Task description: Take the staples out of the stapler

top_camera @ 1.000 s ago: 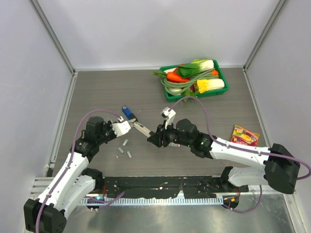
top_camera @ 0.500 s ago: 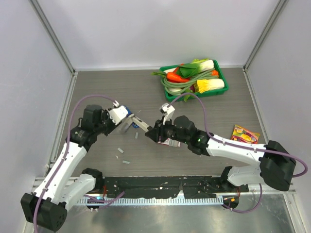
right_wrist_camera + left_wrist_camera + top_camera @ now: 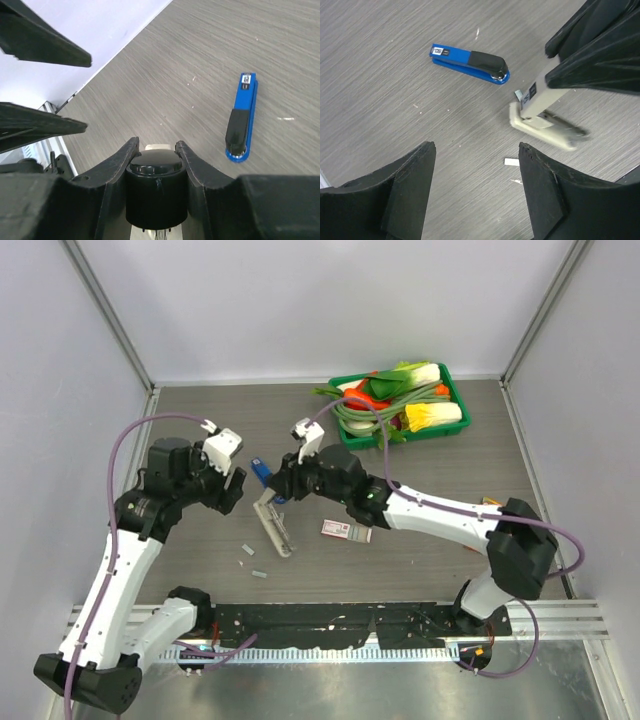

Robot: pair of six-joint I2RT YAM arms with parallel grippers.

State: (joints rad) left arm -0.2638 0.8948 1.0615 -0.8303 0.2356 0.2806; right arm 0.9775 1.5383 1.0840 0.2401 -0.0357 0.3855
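1. Now we see the L claw (image 3: 233,488) spread wide w/ nothing between its fingers (image 3: 410,195). It hangs above the worktop (image 3: 280,415), left of both staplers.
2. The R claw (image 3: 278,487) is clenched on one end of a grey stapler (image 3: 545,117), which slants away from it toward the arm bases. Its far end is blurred in the L wrist view, so we can't tell if it touches the worktop.
3. The blue stapler (image 3: 260,472) w/ black top arm lies flat & closed on the worktop. It sits just beside the R claw in the overhead view, and neither claw touches it.
4. The staples (image 3: 258,573) are a few small grey slivers lying loose on the worktop, near the grey stapler's far end.
5. A white-and-red box (image 3: 345,530) lies flat beside the R arm, right of the grey stapler & apart from it.
6. A green tray (image 3: 465,410) of veg sits at the back of the worktop, a little right of centre.
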